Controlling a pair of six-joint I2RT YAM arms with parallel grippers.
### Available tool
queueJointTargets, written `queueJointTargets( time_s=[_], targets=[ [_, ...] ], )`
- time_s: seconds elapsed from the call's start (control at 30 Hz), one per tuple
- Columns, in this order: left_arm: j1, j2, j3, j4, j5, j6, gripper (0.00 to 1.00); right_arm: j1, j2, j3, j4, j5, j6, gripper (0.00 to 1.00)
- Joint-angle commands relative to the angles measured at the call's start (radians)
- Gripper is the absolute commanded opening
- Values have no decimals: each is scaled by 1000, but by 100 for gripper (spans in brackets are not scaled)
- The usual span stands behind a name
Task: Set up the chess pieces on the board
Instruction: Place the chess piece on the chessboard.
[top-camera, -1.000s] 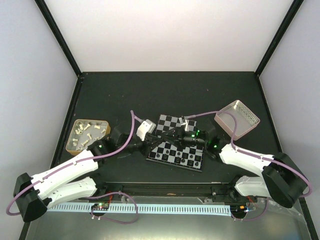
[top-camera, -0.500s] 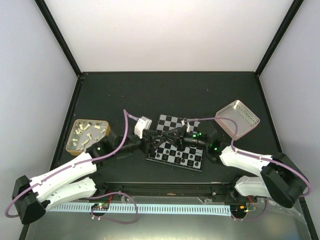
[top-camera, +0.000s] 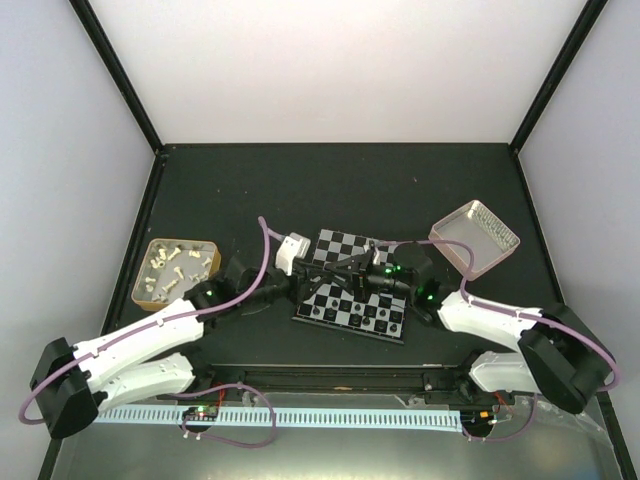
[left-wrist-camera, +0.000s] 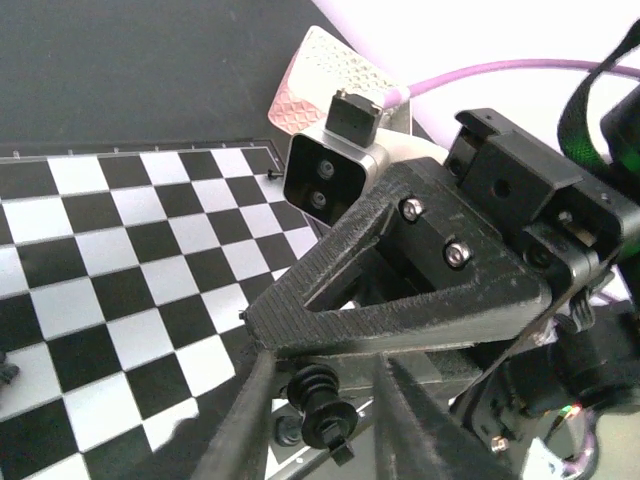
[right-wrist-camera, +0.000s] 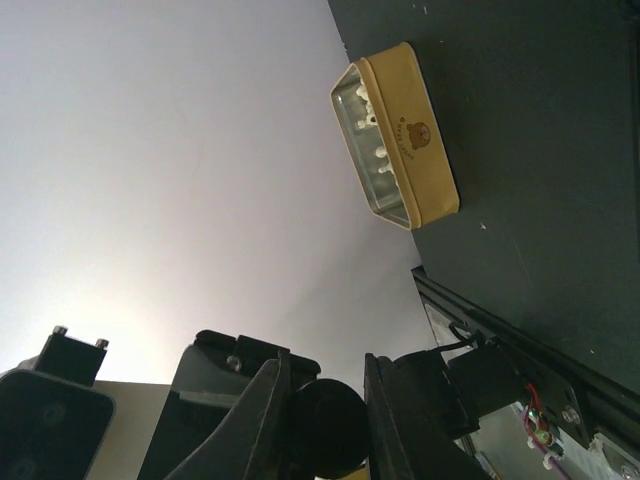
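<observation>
The board (top-camera: 350, 300) of black and silver checks lies mid-table, also seen in the left wrist view (left-wrist-camera: 100, 250). Several chess pieces (top-camera: 350, 318) stand along its near edge. My two grippers meet tip to tip just above it. The right gripper (top-camera: 345, 268) is shut on a black chess piece (right-wrist-camera: 328, 425), which sits pinched between its fingers (right-wrist-camera: 323, 365). That same piece (left-wrist-camera: 320, 405) sits between the fingers of my left gripper (left-wrist-camera: 322, 372), which is open. The piece lies with a gap to each finger.
A tan tin (top-camera: 177, 268) holding several white pieces sits left of the board, and shows in the right wrist view (right-wrist-camera: 395, 150). A pink-rimmed metal tray (top-camera: 475, 238) stands at the right, behind the board. The arm bases and a rail run along the near edge.
The left jaws opened wide and then narrowed around the piece held by the right gripper. The right jaws tightened on it. The left wrist drew slightly left, then returned.
</observation>
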Motion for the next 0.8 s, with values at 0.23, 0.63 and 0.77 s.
queueJointTargets(
  time_s=[0.23,0.63,0.77],
  targets=[
    [5,17,95,-82,-48,109,4,-12,14,17,-60,39,-96,45],
    [-55,169,208,-341,-62,91,4,-158,-291,34,-602,408,-540,71],
    [-134,309,300,-464,-103,66,4,-163,-397,32,-739,545,-611,71]
  ],
)
